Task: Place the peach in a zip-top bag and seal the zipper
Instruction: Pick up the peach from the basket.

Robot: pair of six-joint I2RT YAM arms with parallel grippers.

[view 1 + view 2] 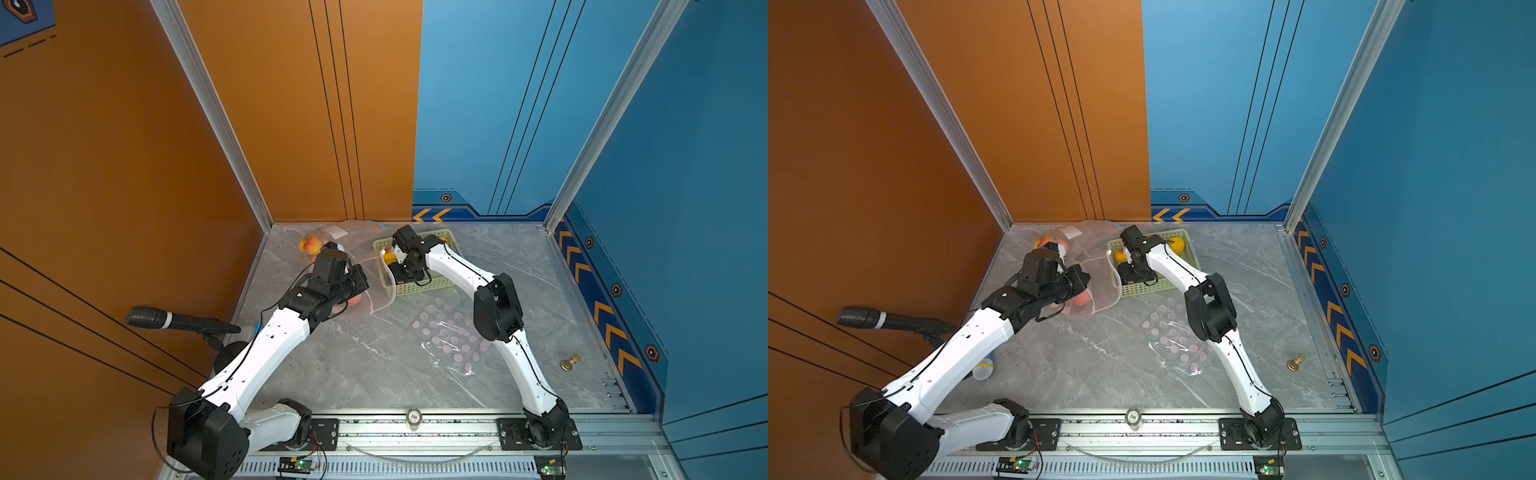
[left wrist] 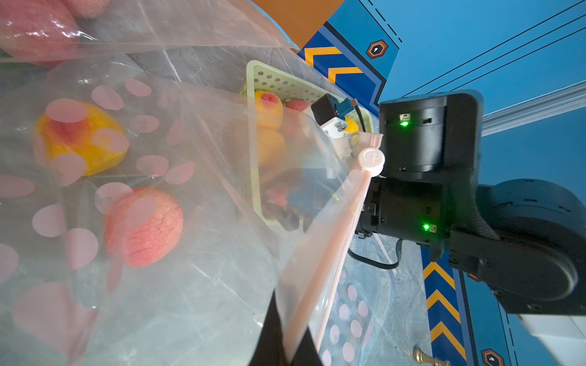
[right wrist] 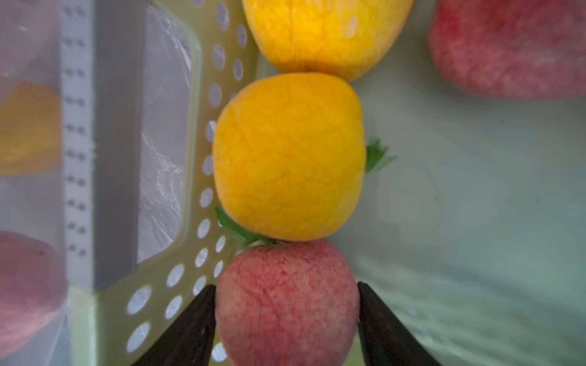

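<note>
Starting left: your left gripper [image 2: 287,345] is clamped shut on the bag's [image 2: 196,285] zipper edge. Your right gripper [image 3: 287,285] straddles a pink peach [image 3: 285,313] in the basket [image 3: 177,279], jaws wide apart; whether they grip it, you cannot tell.

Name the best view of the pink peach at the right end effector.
Right wrist view: the pink peach sits large between the right end effector's fingers. In both top views the arm hides it; left wrist blurs it behind the zip-top bag.
</note>
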